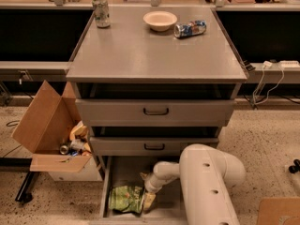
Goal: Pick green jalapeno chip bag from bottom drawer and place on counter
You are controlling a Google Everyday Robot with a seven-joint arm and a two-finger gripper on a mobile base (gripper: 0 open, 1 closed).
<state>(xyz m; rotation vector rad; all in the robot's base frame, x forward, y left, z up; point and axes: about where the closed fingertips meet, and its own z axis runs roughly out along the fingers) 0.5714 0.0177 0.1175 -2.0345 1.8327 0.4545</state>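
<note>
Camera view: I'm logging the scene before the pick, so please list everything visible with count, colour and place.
green jalapeno chip bag: one, green, front left of the bottom drawer
bottom drawer: one, grey, pulled open at floor level
counter: one, grey, top of the cabinet
upper drawers: two, grey with dark handles, above the bottom drawer
bowl: one, cream, back of the counter
upright can: one, silvery, back left of the counter
lying can: one, blue, right of the bowl
cardboard box: one, brown, on the floor left of the cabinet
arm: one, white, reaching into the bottom drawer
gripper: one, pale, at the bag's right edge
</note>
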